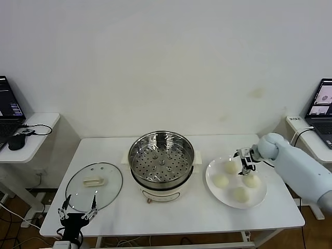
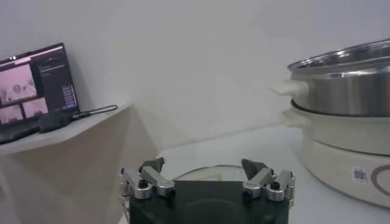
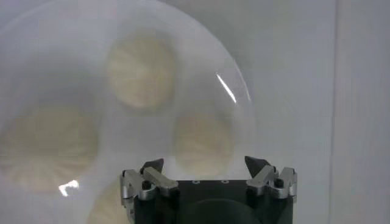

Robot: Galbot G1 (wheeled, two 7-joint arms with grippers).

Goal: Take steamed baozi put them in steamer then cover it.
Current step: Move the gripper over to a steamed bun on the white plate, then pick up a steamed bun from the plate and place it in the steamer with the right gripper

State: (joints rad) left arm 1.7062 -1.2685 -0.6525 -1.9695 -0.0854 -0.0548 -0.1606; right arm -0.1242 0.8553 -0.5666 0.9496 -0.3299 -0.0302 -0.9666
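Your left gripper [image 1: 78,212] sits lower left, fingers wide, below the cover [image 1: 94,187]. Right gripper [image 1: 244,162], fingers wide, hovers over the baozi [image 1: 221,181] at right of the steamer [image 1: 161,165].

We count four steamed baozi: one [image 1: 231,166], a second [image 1: 221,181], a third [image 1: 252,181] and a fourth [image 1: 240,194], all on one white plate [image 1: 212,168]. We note one steamer [image 1: 161,165], one cover [image 1: 94,186] and one white table [image 1: 197,212] under them. Off to the sides we see two laptops, one left [image 1: 9,105] and one right [image 1: 321,105], plus one computer mouse [image 1: 16,140].
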